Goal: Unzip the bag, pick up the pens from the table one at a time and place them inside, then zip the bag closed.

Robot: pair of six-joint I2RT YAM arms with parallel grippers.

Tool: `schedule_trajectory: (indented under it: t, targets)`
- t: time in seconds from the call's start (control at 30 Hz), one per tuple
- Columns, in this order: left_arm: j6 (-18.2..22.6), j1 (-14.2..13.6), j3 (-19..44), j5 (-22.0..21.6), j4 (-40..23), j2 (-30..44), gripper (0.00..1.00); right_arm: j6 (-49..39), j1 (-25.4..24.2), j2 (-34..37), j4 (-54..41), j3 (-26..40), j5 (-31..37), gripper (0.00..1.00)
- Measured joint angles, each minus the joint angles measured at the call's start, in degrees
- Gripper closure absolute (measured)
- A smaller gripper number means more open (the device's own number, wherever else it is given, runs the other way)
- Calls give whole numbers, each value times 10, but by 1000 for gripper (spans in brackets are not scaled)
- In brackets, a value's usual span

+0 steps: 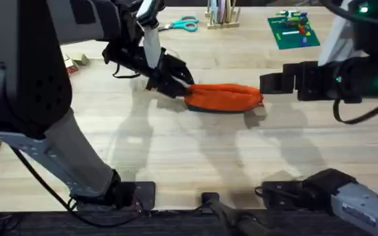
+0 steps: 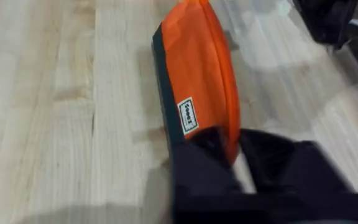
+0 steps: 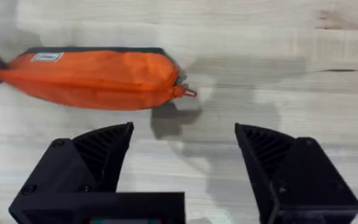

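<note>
The orange bag (image 1: 224,97) lies lengthwise near the middle of the light wooden surface (image 1: 176,151), its dark underside showing along one long edge. The left gripper (image 1: 184,84) has its 2 black fingers (image 2: 207,165) clenched on the bag's left end, pinching the fabric there; in the left wrist view a small white label (image 2: 188,116) sits on the orange side just ahead of the grip. The right gripper (image 1: 268,84) hangs just beside the bag's right end, apart from it, its fingers (image 3: 104,149) spread wide and holding nothing. In the right wrist view the bag's small zipper pull (image 3: 187,93) sticks out at that near end, with the zipper looking closed. At the far edge of the surface lie teal-handled scissors (image 1: 181,25), a wooden holder with upright items (image 1: 222,14) and a green board (image 1: 293,30).
</note>
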Motion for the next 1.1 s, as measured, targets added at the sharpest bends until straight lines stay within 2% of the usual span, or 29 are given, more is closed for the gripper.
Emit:
schedule_trajectory:
  t: [0.13, 0.17, 0.73, 0.87, 1.1]
  targets:
    - [-3, 3, 0, 0, -1, 0, 84, 0, 17, -21, 0, 0, 0, 4]
    - [-5, 3, 0, 0, -2, 0, 31, 0, 20, -25, 0, 0, 0, 4]
    - [-5, 3, 1, -13, -2, 0, 6, 0, 24, -28, 0, 0, 0, 4]
    - [-5, 3, 1, -54, -17, -33, 4, 0, 24, -28, 0, 0, 0, 4]
    - [-27, 3, 6, -135, -17, -152, 4, 0, 24, -28, 0, 0, 0, 4]
